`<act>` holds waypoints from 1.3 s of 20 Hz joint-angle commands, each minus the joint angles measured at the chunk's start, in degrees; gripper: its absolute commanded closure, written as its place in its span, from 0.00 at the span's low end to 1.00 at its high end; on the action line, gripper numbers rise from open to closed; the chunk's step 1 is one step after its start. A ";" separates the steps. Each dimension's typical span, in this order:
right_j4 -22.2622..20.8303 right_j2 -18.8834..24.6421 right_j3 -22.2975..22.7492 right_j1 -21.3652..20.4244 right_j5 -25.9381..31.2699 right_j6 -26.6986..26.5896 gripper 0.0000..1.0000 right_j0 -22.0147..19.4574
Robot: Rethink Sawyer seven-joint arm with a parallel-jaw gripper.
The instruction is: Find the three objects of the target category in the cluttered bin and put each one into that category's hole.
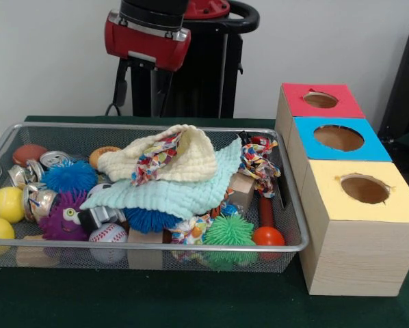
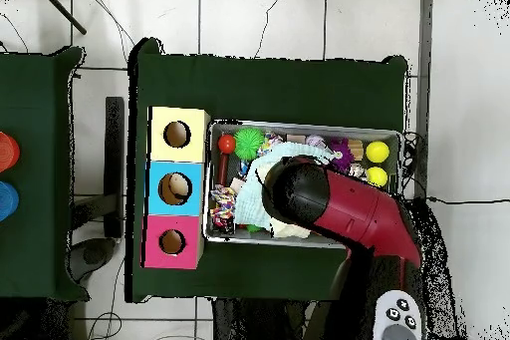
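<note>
A wire bin holds a jumble of things. A cream cloth lies on a mint cloth, and a patterned rag lies to their right. Around them sit yellow balls, a baseball, a green spiky ball, a blue spiky ball, a purple fuzzy toy, cans and a red ball. Beside the bin stand a red box, a blue box and a yellow box, each with a round hole. The arm's end hangs over the bin with the gripper open.
In the overhead view the arm covers most of the bin's middle and lower half. A grey button panel is built into the robot's arm. A second green table at the left carries a red thing and a blue thing.
</note>
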 commanded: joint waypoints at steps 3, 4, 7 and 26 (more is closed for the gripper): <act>2.76 2.28 0.43 0.88 -2.76 13.90 0.00 -0.28; 3.03 2.96 0.83 0.76 -3.18 13.62 0.00 -0.65; 2.66 2.73 0.17 1.49 -3.23 13.22 0.00 -0.58; 0.37 2.65 -1.05 1.38 -1.80 8.87 0.00 -3.76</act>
